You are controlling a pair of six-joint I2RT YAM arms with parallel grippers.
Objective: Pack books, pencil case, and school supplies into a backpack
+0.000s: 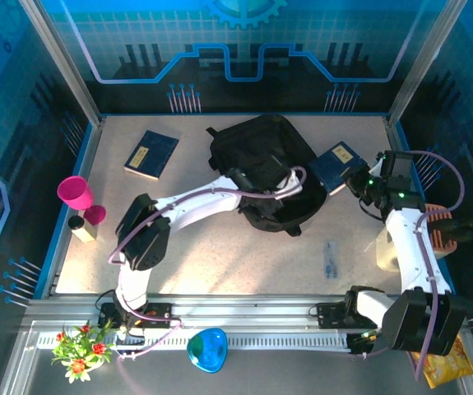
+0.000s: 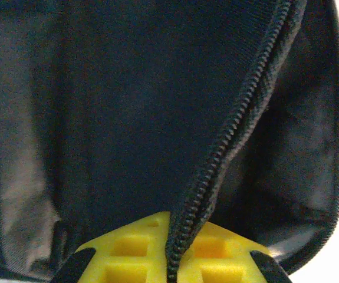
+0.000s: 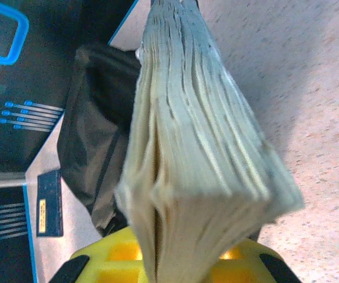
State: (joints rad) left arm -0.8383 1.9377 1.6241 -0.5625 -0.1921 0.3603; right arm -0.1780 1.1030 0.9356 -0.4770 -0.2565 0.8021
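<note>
Navy book (image 1: 337,167), right jaws; backpack (image 1: 257,140), left jaws

Book (image 3: 204,147) page edges blurred, cover hidden — small clear item (image 1: 329,259), perhaps a pen, too faint

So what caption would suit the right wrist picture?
Right claw grips a book, page edges toward the camera, black backpack beyond.

1. No lettering is legible anywhere in the scene.
2. The gold label (image 1: 141,156) on the far-left navy book (image 1: 155,151) is too small to read.
3. The second book (image 1: 335,169) carries a label that is likewise unreadable.
</note>
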